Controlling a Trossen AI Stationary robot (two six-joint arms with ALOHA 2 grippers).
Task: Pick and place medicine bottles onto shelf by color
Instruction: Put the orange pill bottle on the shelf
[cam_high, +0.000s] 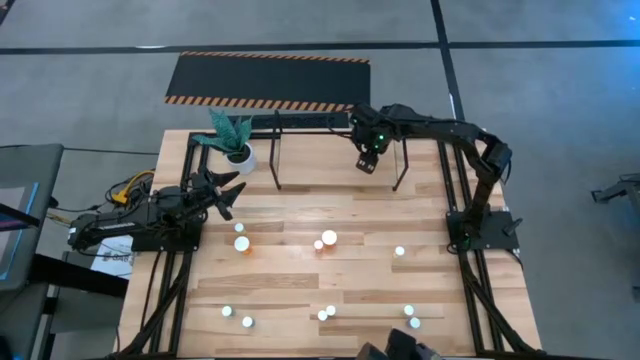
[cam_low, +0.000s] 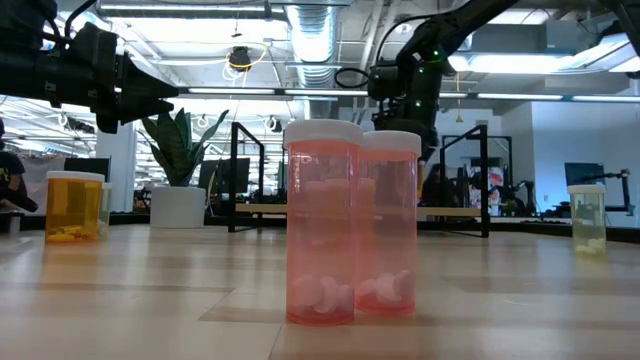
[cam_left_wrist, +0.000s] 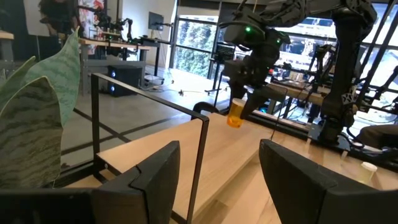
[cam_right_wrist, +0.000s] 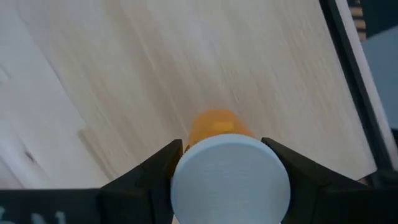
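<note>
Right gripper (cam_high: 367, 160) clamps an orange medicine bottle (cam_left_wrist: 236, 113) by its white cap above the shelf (cam_high: 276, 160) at the table's (cam_high: 300, 290) far edge, the arm reaching in from the right edge. Left gripper (cam_high: 226, 195) hangs half open near the plant (cam_high: 232, 134), toward the far-left corner.

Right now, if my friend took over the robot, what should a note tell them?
Right tool: shut on an orange bottle, held in the air above the shelf at the table's far side.
Left tool: open, holding nothing, waiting near the potted plant.
Done: no bottle can be seen standing on the shelf yet.
Left: set this orange bottle down, then sort the rest. Two pink bottles stand side by side mid-table, an orange one and a pale one stand apart, and more are scattered along the near edge.
</note>
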